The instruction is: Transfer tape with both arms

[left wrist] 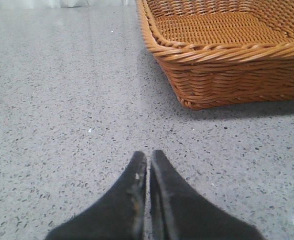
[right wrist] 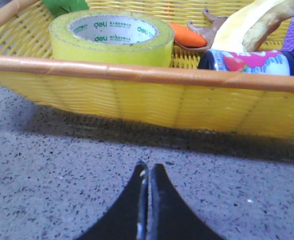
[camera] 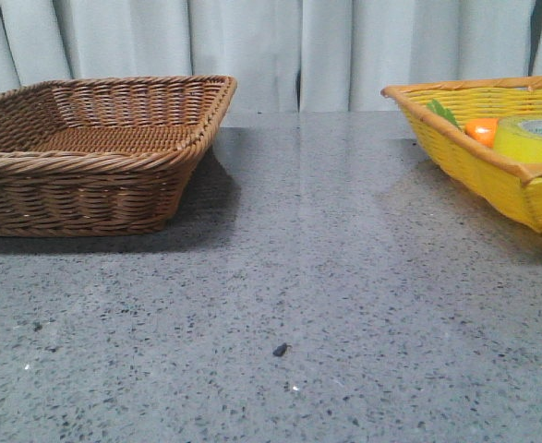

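On the right of the speckled grey desk (camera: 298, 277), a yellow basket (camera: 492, 175) holds the tape (camera: 534, 138), lying flat on its side with the core opening upward, close behind the basket's near rim. Beside the tape lies a carrot (camera: 481, 131) with green leaves; the right wrist view also shows a small printed bottle (right wrist: 252, 62) and a pale curved item, possibly a banana (right wrist: 247, 22). Opposite, on the left, stands a brown wicker basket (camera: 95, 157). Between the two baskets the desk surface runs broad and open, marked only by a small dark speck (camera: 280, 350) near the front. The left tool (left wrist: 148, 160) sits low over bare desk, just short of the brown basket's corner, its fingers pressed together and holding nothing. The right tool (right wrist: 148, 170) likewise has fingers clenched on nothing, facing the yellow basket's orange-edged rim (right wrist: 136, 72), with the tape just beyond it.
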Controlling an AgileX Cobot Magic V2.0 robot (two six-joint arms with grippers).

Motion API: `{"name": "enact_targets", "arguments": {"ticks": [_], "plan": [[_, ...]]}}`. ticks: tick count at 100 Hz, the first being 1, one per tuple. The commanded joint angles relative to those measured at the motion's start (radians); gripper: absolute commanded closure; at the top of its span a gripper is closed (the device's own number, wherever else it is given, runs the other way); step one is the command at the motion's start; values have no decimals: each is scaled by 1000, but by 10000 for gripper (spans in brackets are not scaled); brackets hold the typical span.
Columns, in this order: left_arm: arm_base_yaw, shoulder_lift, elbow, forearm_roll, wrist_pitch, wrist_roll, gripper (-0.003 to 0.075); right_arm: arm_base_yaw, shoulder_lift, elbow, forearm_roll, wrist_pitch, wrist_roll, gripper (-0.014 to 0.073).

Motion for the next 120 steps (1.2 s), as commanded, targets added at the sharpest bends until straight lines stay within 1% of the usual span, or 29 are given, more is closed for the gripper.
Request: {"name": "enact_targets", "arguments": {"ticks": [1, 43, 75, 89, 96, 120], "plan": [[3, -29, 11, 0, -63, -7, 741, 1, -17, 22, 0, -14, 0, 668], [3, -29, 11, 0, -63, -7, 741, 1, -17, 22, 0, -25, 0, 668], [3, -29, 11, -58, -79, -7, 741, 1, -17, 22, 0, -17, 0, 668], [3, -29, 11, -97, -112, -7, 741, 1, -17, 22, 0, -21, 0, 668], [3, -29, 11, -130, -134, -7, 741, 1, -17, 22, 0, -41, 0, 668], [3, -29, 11, -132, -208, -7, 741, 1, -17, 22, 0, -199, 0, 668]]}}
